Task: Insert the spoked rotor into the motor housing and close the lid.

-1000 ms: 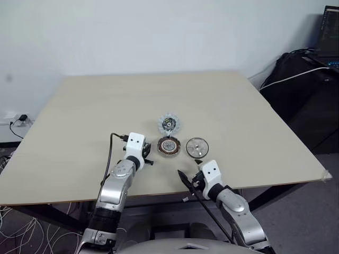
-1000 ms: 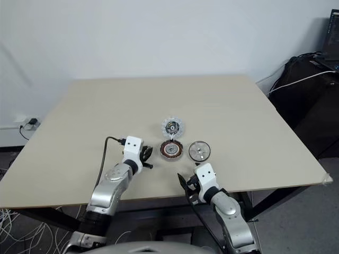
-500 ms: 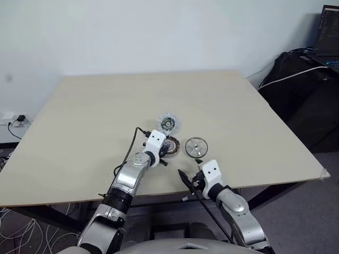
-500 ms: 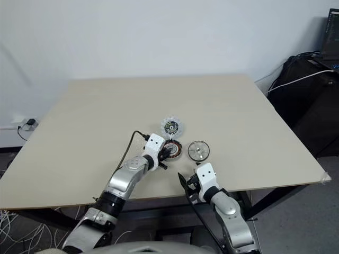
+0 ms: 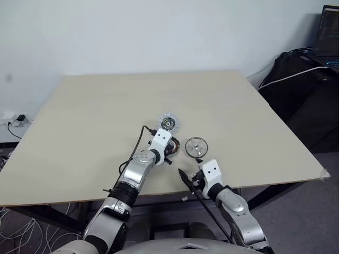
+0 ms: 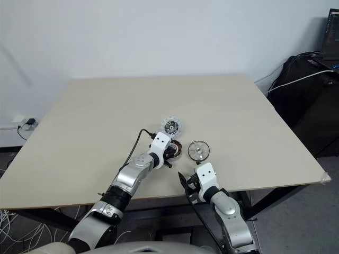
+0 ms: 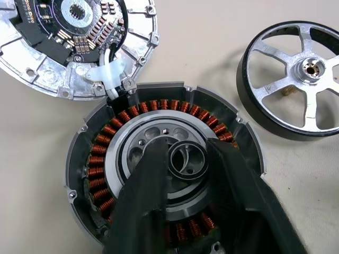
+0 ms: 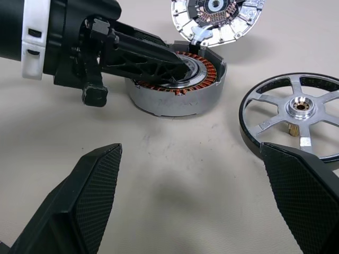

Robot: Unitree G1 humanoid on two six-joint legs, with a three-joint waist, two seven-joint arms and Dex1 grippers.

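The left gripper has swung across from the bare table at the housing's nine o'clock and now sits over the motor housing, its two black fingers dipping onto the pale centre on either side of the central bore. They stand a little apart, wider than a moment ago, and have a small dark metal ring between their tips. My guess is that this arm is setting the ring into the housing's centre. The right gripper has not stirred, jaws spread wide and empty, with its textured pads low over the table at the housing's six o'clock. The spoked rotor lies flat at the housing's three o'clock, close beside it but apart: a bright machined wheel with flat spokes, a dark outer band and a small brassy hub. The housing is a shallow grey metal cup ringed with copper-brown coils. The lid, at its twelve o'clock, touches its rim, a scalloped cast disc showing a dark circuit board, joined by a white cable.
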